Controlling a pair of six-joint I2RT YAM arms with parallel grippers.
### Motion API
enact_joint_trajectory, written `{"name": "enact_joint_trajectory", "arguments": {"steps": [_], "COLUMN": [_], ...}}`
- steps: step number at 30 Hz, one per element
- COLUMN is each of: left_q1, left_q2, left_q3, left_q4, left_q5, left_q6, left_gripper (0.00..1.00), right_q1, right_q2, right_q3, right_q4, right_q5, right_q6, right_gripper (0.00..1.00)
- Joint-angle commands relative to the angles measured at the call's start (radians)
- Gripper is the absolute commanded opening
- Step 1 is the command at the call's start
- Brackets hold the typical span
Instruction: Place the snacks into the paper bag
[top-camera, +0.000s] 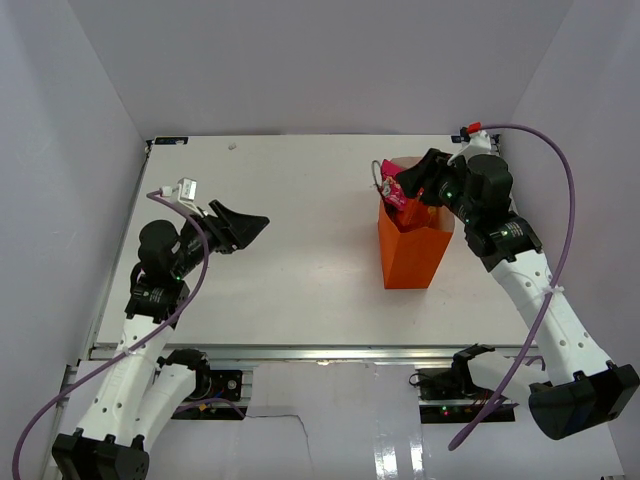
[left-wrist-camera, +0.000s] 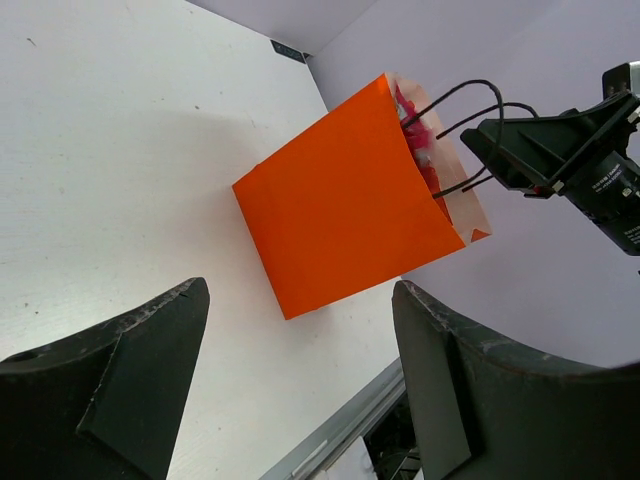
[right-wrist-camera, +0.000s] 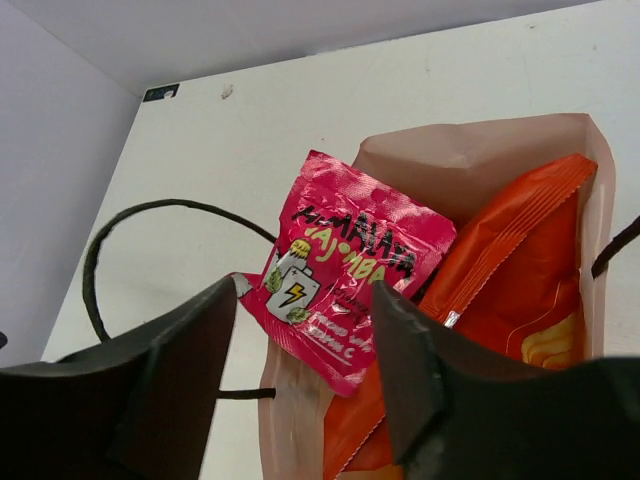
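We see the right gripper (right-wrist-camera: 305, 290) spread above the bag (right-wrist-camera: 450, 160), pink packet (right-wrist-camera: 350, 270) at its rim, chips (right-wrist-camera: 520, 270) half hidden inside; the left gripper (left-wrist-camera: 300, 300) gapes empty, well apart.

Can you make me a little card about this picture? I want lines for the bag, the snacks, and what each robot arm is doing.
bag: orange paper bag, upright on the table, with thin black loop handles
inside the bag: red-orange chip bag
at the bag's mouth: pink packet, sticking up over the rim
right arm: above the bag, jaws by the black loop handles, opening
left arm: away from the bag, jaws open and empty
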Motion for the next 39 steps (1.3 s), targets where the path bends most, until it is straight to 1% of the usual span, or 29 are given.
{"name": "enact_joint_trajectory", "arguments": {"steps": [1,3,7,8,10,11,12,13,14,16,18,19,20,22,23,25,26,28,31,36,39], "left_q1": [0.001,0.001,0.001,0.001,-0.001,0.001,0.001,0.001,0.001,0.001,0.001,0.001,0.001,0.001,-0.001,0.001,0.001,0.001,-0.001,0.001,0.001], "left_q2": [-0.022,-0.019,-0.014,-0.014,-0.012,-0.014,-0.015,-0.02,-0.023,-0.035,-0.046,-0.054,-0.067,-0.083,-0.097,-0.104,-0.1,-0.088,-0.054,-0.034,-0.028], "left_q3": [-0.01,-0.009,0.002,0.005,0.016,0.02,0.034,0.043,0.053,0.085,0.103,0.115,0.119,0.12,0.119,0.117,0.116,0.116,0.114,0.093,0.099], "left_q4": [-0.023,-0.026,-0.031,-0.034,-0.039,-0.046,-0.055,-0.069,-0.098,-0.132,-0.175,-0.186,-0.199,-0.203,-0.203,-0.194,-0.19,-0.186,-0.181,-0.143,-0.14], "left_q5": [-0.019,-0.018,-0.016,-0.016,-0.016,-0.018,-0.019,-0.033,-0.041,-0.081,-0.108,-0.121,-0.148,-0.176,-0.212,-0.234,-0.24,-0.239,-0.216,-0.182,-0.182], "left_q6": [0.022,0.024,0.036,0.039,0.056,0.067,0.08,0.099,0.146,0.198,0.275,0.3,0.336,0.363,0.37,0.381,0.383,0.377,0.352,0.315,0.32], "left_gripper": [0.84,0.84,0.84,0.84,0.84,0.84,0.84,0.84,0.84,0.85,0.85,0.87,0.94,0.98,0.98,0.98,0.98,0.98,0.98,0.98,0.98], "right_q1": [-0.008,-0.011,-0.019,-0.022,-0.022,-0.022,-0.022,-0.022,-0.024,-0.037,-0.045,-0.045,-0.047,-0.047,-0.047,-0.047,-0.047,-0.047,-0.047,-0.047,-0.047], "right_q2": [-0.014,-0.015,-0.03,-0.035,-0.053,-0.072,-0.08,-0.084,-0.09,-0.121,-0.181,-0.198,-0.227,-0.247,-0.257,-0.271,-0.288,-0.311,-0.368,-0.4,-0.416], "right_q3": [-0.006,0.0,0.035,0.053,0.078,0.105,0.115,0.129,0.151,0.135,0.094,0.083,0.075,0.063,0.057,0.031,0.017,-0.034,-0.086,-0.115,-0.134], "right_q4": [0.041,0.049,0.08,0.104,0.112,0.092,0.081,0.055,-0.012,-0.035,-0.054,-0.058,-0.066,-0.097,-0.107,-0.127,-0.129,-0.126,-0.135,-0.164,-0.172], "right_q5": [-0.038,-0.046,-0.069,-0.163,-0.327,-0.451,-0.468,-0.459,-0.377,-0.287,-0.165,-0.123,-0.028,0.088,0.209,0.325,0.429,0.541,0.594,0.63,0.635], "right_q6": [0.026,0.015,-0.065,-0.167,-0.335,-0.473,-0.514,-0.534,-0.565,-0.592,-0.629,-0.623,-0.62,-0.599,-0.596,-0.6,-0.609,-0.634,-0.665,-0.68,-0.682], "right_gripper": [0.65,0.71,0.72,0.72,0.78,0.86,0.94,0.93,0.9,0.9,0.9,0.9,0.9,0.9,0.9,0.9,0.9,0.9,0.9,0.9,0.9]}}
